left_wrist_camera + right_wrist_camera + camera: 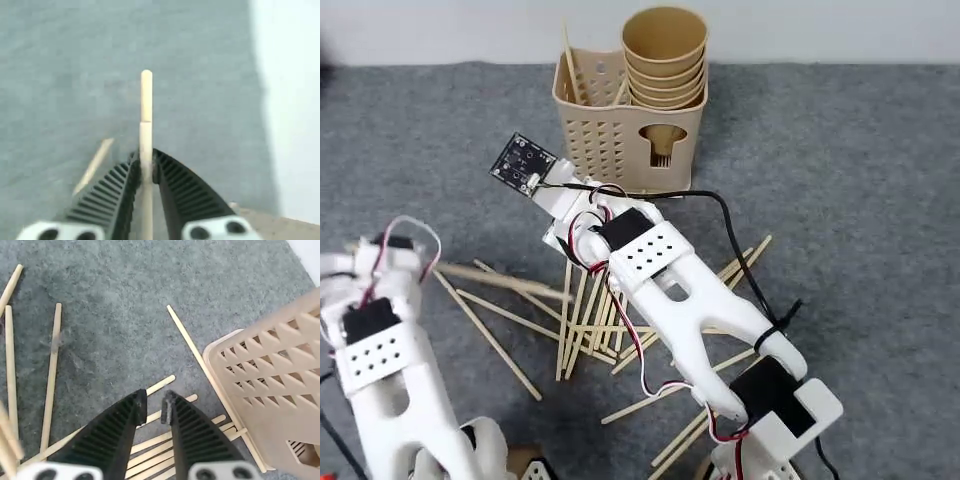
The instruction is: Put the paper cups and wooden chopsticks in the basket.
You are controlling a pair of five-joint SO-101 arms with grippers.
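Chopstick point(146, 100) light, stiff, likely to pivot; left gripper point(146, 167) clamped on it, tip jutting ahead. Right gripper point(152, 407) narrowly apart, empty, above loose chopsticks point(160, 445); mid-length hold looks best.

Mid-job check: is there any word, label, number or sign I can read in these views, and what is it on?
No text can be read.
The basket, cups and chopsticks show no print; the basket's front has a cut-out shape, not a letter.
The small dark board by the basket may carry markings, but they are too small to read.
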